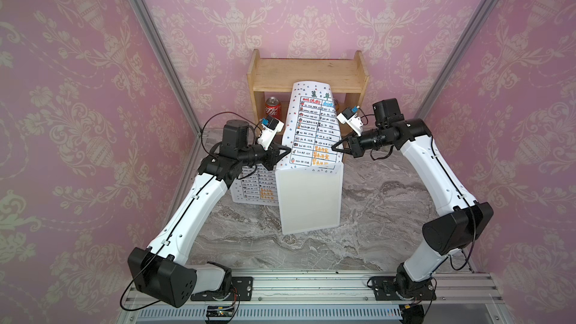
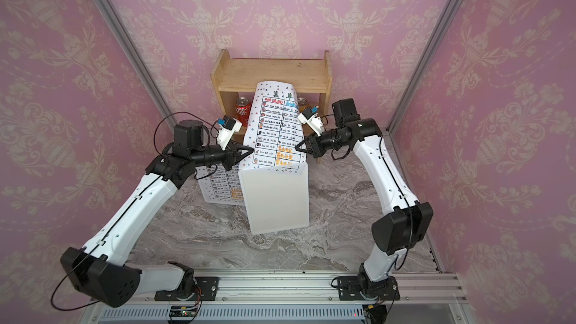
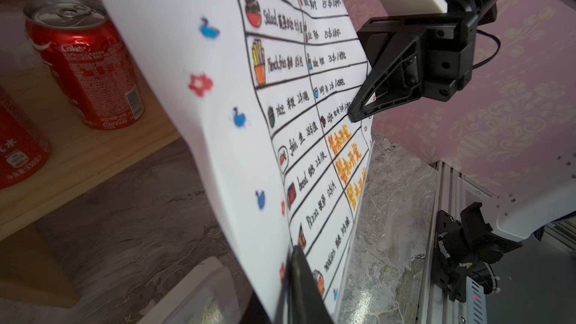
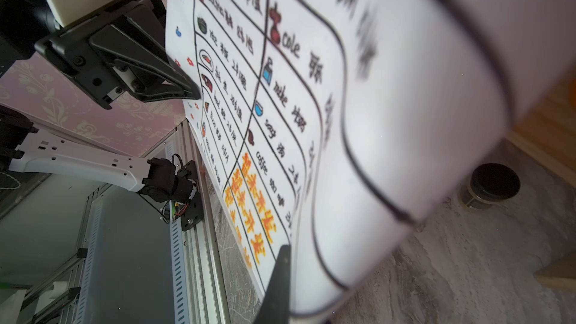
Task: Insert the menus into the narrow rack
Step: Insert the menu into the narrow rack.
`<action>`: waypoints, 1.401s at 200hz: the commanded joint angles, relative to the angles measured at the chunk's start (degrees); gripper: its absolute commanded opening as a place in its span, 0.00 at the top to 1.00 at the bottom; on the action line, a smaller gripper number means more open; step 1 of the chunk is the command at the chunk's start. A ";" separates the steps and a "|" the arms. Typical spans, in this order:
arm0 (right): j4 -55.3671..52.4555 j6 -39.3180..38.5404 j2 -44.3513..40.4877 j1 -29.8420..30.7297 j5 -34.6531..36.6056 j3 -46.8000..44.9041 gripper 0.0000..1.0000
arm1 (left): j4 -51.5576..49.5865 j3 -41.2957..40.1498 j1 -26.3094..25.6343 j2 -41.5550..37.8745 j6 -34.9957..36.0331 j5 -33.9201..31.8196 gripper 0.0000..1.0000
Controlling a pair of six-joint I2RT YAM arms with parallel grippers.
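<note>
Pinching opposite side edges of the upright menu (image 1: 308, 120) are left claw (image 1: 289, 150) and right claw (image 1: 333, 147).

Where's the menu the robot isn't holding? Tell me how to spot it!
Find the white rack in the middle of the marble table. Beside it, under the left arm, lies the flat menu. The upright menu is pinched over the rack by the left end effector and right end effector; this one lies untouched.

Upright menu (image 1: 311, 126) atop rack (image 1: 308, 201); other menu (image 1: 260, 193) flat
</note>
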 commanded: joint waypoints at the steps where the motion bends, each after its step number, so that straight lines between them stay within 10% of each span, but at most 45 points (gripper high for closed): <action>1: 0.15 -1.13 -1.05 0.06 -0.01 -0.05 0.93 | -0.08 -1.56 0.33 -2.31 0.71 0.77 0.90; 280: -2.70 -2.41 2.82 0.63 2.51 5.83 0.93 | 7.66 -13.93 -0.58 -8.10 -6.32 2.50 0.93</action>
